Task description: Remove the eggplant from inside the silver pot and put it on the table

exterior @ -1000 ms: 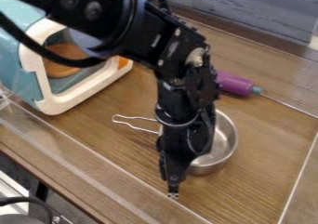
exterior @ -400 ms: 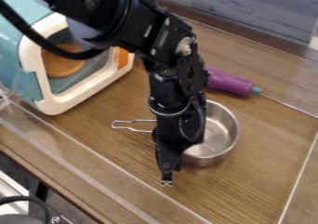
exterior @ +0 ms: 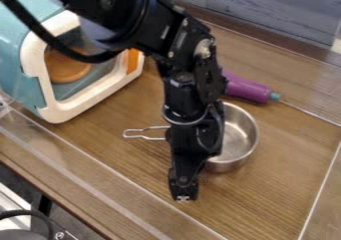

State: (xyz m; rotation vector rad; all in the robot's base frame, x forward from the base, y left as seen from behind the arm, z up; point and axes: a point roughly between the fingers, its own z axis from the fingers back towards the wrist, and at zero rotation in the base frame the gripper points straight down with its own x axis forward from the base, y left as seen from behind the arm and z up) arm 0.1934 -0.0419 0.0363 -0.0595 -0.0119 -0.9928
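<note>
The purple eggplant [exterior: 248, 88] lies on the brown table [exterior: 280, 174] behind the arm, its blue-green stem pointing right, outside the pot. The silver pot [exterior: 229, 144] stands just in front of it, its wire handle [exterior: 144, 133] sticking out to the left, and what shows of its inside looks bare. My black arm comes down across the pot's left side. My gripper [exterior: 182, 191] hangs low over the table in front of the pot, its fingers slightly apart with nothing between them.
A teal-and-white toy microwave [exterior: 60, 70] stands at the back left. The table's clear glossy edge [exterior: 80, 199] runs along the front left, and another edge runs down the right side. A grey wall lies behind.
The gripper has moved slightly left and up in front of the pot, and its tip looks wider than before. The eggplant has stayed where it was, but the pot has shifted slightly back.
</note>
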